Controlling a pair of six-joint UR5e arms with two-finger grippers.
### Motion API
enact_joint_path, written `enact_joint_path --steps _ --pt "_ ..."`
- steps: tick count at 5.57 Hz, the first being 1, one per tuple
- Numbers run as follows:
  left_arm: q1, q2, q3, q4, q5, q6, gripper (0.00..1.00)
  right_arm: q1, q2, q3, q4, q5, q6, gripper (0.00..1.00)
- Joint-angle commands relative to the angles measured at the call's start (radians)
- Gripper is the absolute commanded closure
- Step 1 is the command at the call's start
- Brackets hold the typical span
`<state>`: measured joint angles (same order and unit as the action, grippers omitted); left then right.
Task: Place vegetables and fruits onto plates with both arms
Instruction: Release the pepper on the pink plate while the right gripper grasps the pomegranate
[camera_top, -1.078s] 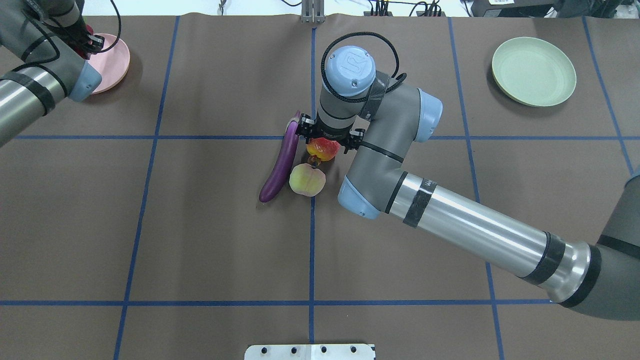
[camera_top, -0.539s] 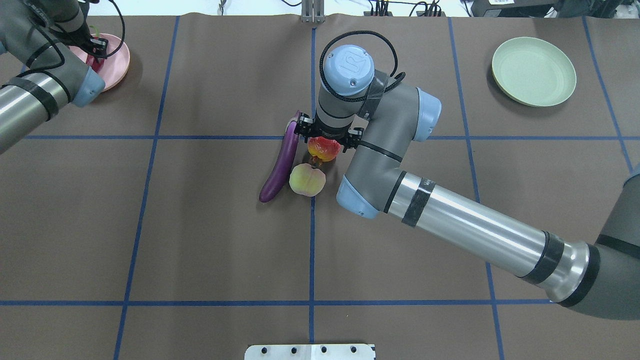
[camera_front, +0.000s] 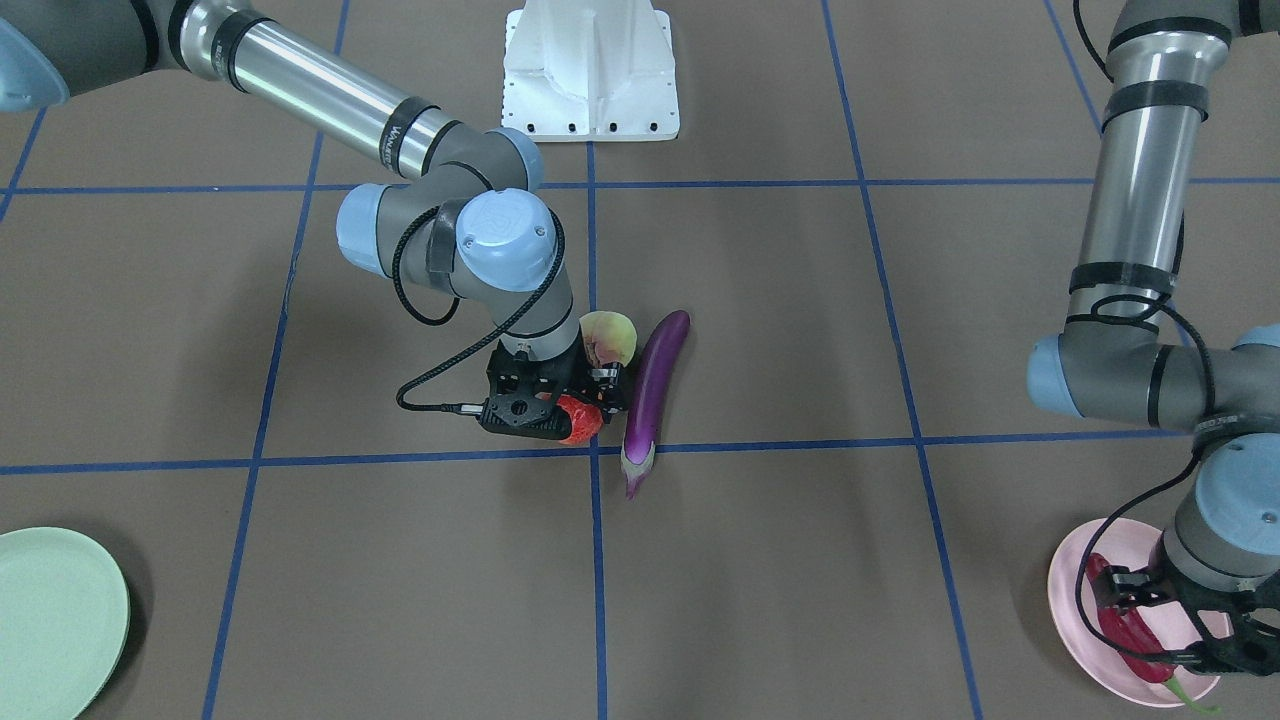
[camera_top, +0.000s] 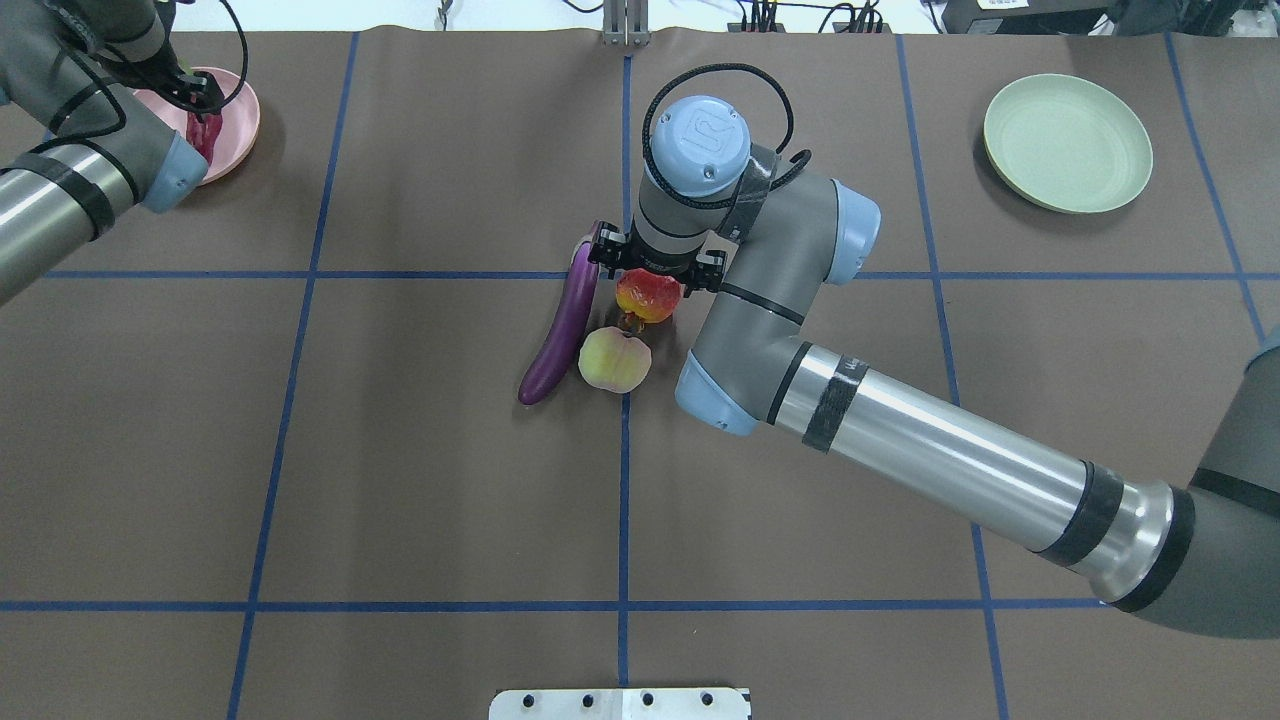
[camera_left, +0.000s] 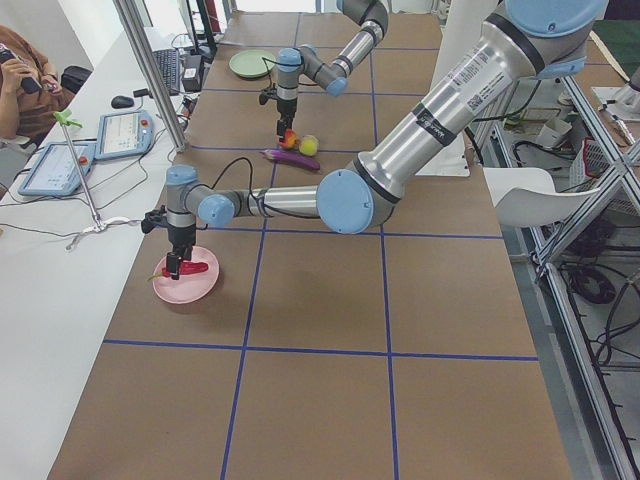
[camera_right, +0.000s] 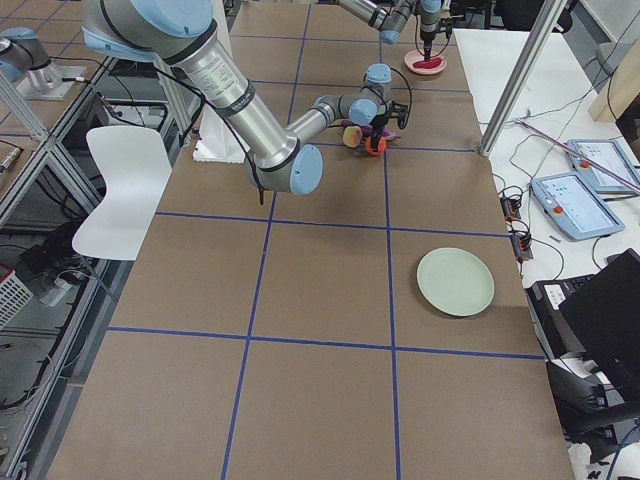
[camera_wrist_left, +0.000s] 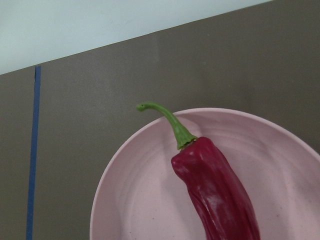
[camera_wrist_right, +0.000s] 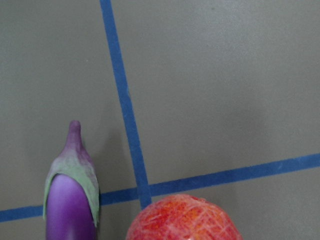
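Observation:
My left gripper is down over the pale pink plate at the table's far left. It is open over the red chili, which lies on the plate; in the left wrist view the chili shows its green stem. My right gripper is at the table's middle, still open over the red-orange bumpy fruit. Its fingers are hidden under the wrist. The purple eggplant lies just left of it and the peach just on my side of it. The mint green plate is bare at the far right.
The brown table cover carries a grid of blue tape lines. The white base block stands at the robot's edge. In the exterior left view an operator sits beside a white side bench with tablets.
My left gripper has opened, so the chili now shows lying on the pink plate. My right arm has shifted only slightly over the bumpy fruit.

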<state>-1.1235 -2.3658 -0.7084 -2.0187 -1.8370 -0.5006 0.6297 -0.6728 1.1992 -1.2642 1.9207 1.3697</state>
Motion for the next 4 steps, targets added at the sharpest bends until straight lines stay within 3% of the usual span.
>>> enact_joint_path --steps 1,4 --pt "0.002 -0.004 -0.006 0.001 -0.002 -0.013 0.01 -0.001 -0.001 0.005 0.002 -0.005 0.000 1.00" --pt "0.090 -0.018 -0.193 0.015 -0.109 -0.207 0.01 0.091 -0.007 0.100 -0.007 0.000 0.011 1.00"
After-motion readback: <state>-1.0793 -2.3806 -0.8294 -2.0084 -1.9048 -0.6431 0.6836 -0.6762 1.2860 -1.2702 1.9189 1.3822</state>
